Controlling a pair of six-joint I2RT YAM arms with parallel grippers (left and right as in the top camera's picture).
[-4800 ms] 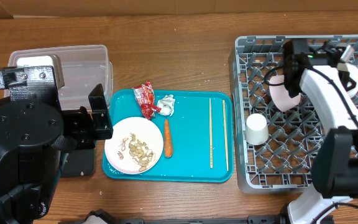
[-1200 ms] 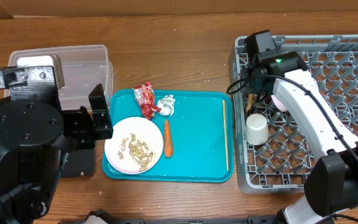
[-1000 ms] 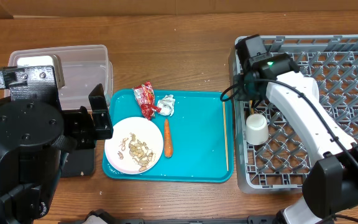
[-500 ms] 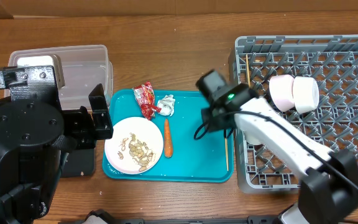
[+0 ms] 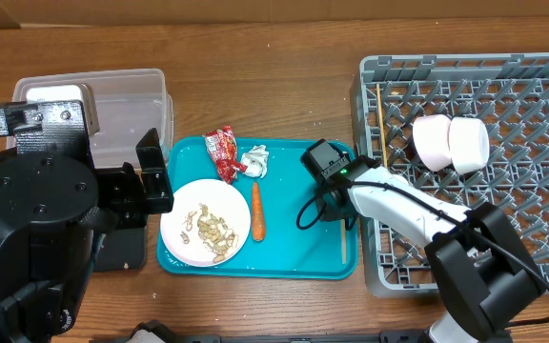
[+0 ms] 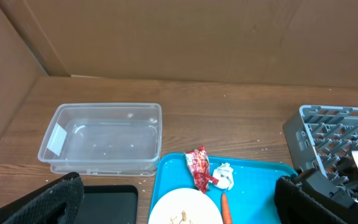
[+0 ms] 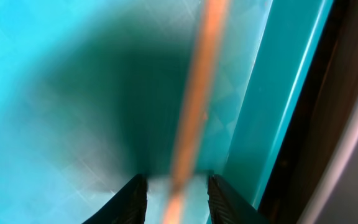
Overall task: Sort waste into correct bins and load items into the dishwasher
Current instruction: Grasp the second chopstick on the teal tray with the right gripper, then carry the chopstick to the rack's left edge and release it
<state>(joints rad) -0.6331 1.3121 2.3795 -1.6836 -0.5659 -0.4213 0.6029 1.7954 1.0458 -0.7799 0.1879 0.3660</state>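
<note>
My right gripper (image 5: pixel 337 213) is low over the right side of the teal tray (image 5: pixel 294 252). In the right wrist view its open jaws (image 7: pixel 176 199) straddle one wooden chopstick (image 7: pixel 197 93), with a gap on each side. The other chopstick (image 5: pixel 381 119) lies in the grey dish rack (image 5: pixel 541 238) beside two white bowls (image 5: pixel 449 143). The white plate (image 5: pixel 187 229) carries nut scraps (image 5: pixel 213 232); the carrot (image 5: pixel 256 211), red wrapper (image 5: pixel 224 152) and tissue (image 5: pixel 255 160) lie on the tray. My left gripper (image 6: pixel 179 208) hangs open, high above the left side of the table. The cup is hidden under my right arm.
The clear tub (image 5: pixel 112 114) stands at the back left. The black tray (image 6: pixel 110 202) sits in front of it, mostly covered by my left arm in the overhead view. A cardboard wall (image 6: pixel 179 37) closes off the far side of the table.
My right arm has swung left out of the dish rack and down onto the tray over the remaining chopstick. One chopstick now lies in the rack. The left arm is unmoved.
</note>
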